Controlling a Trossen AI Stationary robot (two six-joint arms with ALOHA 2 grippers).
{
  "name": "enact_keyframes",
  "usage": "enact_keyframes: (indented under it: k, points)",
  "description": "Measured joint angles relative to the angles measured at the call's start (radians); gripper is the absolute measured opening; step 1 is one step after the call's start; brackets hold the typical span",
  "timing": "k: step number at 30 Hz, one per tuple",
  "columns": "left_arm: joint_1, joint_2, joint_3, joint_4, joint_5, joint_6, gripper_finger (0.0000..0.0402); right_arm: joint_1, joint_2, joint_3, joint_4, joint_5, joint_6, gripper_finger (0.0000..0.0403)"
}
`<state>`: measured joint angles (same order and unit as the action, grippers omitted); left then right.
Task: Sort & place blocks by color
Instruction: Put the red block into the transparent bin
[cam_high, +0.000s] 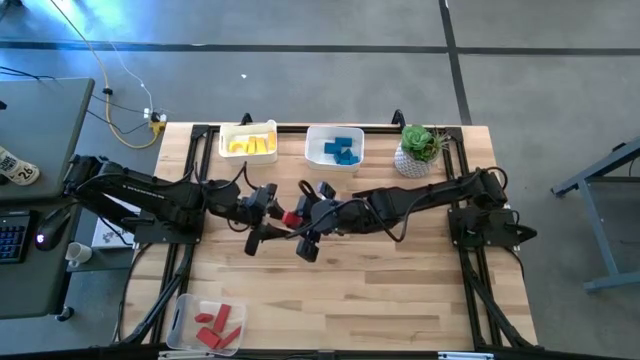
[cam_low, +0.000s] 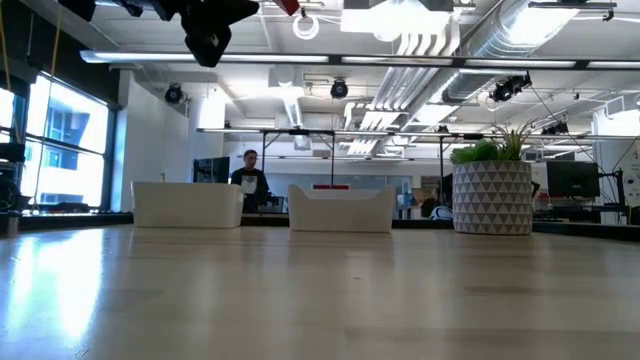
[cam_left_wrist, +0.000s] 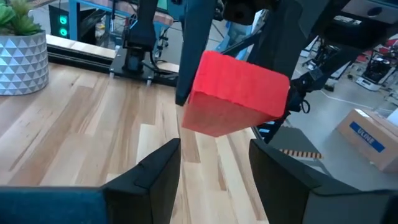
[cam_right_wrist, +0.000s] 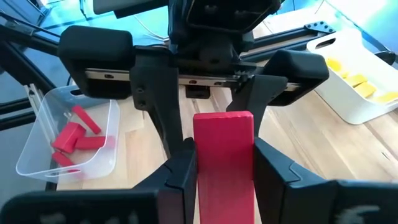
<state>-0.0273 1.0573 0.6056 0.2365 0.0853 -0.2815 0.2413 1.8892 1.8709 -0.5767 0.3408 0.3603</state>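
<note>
Meeting above the middle of the wooden bench (cam_high: 400, 290), the two dark arms face each other with a red block (cam_high: 291, 217) between them. The right gripper (cam_right_wrist: 224, 163) pinches the block between its fingers; in the right wrist view it appears as a smooth, flat-sided, bright red rectangular bar, standing lengthwise between the pads. The left gripper (cam_left_wrist: 214, 163) sits just beside it with its fingers spread, and in the left wrist view the same block shows a broad square-cornered face hanging above those parted fingers, clear of them. From the low view, the block is held well above the bench surface.

Along the far edge, a white bin (cam_high: 248, 142) holds yellow blocks (cam_high: 250, 146), and to its right a second white bin (cam_high: 335, 147) holds blue blocks (cam_high: 342, 150). A potted plant (cam_high: 417, 150) in a white patterned pot stands farther right. At the near left corner, a clear bin (cam_high: 205, 325) contains several red blocks (cam_high: 216, 325), bars lying at mixed angles. A person is seen in the room beyond the bench.
</note>
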Motion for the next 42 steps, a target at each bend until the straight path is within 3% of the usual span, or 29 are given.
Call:
enact_keyframes:
  k: [11, 16, 42]
  points:
    - [0.0, 0.0, 0.0, 0.007, -0.061, -0.003, 0.0208, -0.001, 0.0, 0.0, 0.002, 0.03, 0.005, 0.0091]
    - [0.0, 0.0, 0.0, 0.033, -0.004, 0.025, 0.0224, -0.002, 0.0, 0.0, 0.006, 0.039, 0.008, 0.0091]
    - [0.0, -0.001, 0.0, 0.125, -0.065, 0.058, 0.0225, 0.002, 0.011, 0.0, 0.105, 0.048, 0.087, 0.0093]
